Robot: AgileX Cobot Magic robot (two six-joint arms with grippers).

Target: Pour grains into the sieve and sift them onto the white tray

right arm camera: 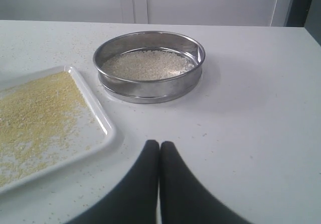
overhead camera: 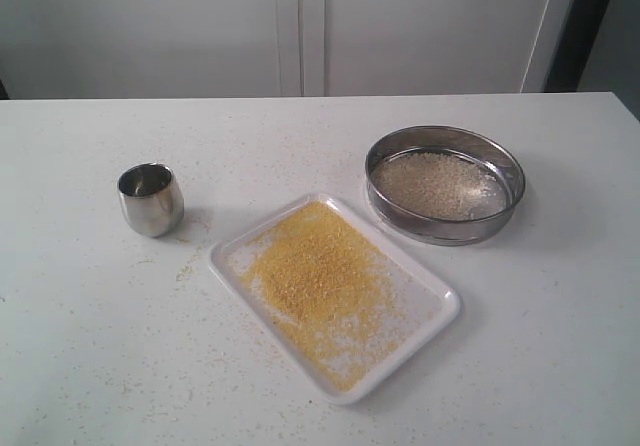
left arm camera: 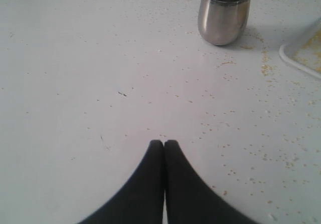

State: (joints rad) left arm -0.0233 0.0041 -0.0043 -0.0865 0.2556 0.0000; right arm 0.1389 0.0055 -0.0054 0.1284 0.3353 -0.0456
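Spillage looms if the left gripper (left arm camera: 164, 142) or right gripper (right arm camera: 159, 143), both fully closed and empty, clips the sieve (overhead camera: 440, 231) or white tray (overhead camera: 447, 296), scattering grains (overhead camera: 310, 271)

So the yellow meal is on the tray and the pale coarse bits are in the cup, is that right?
Not quite: the pale bits lie in the sieve, not the cup, as the exterior view shows. The yellow meal is on the tray, as you said.
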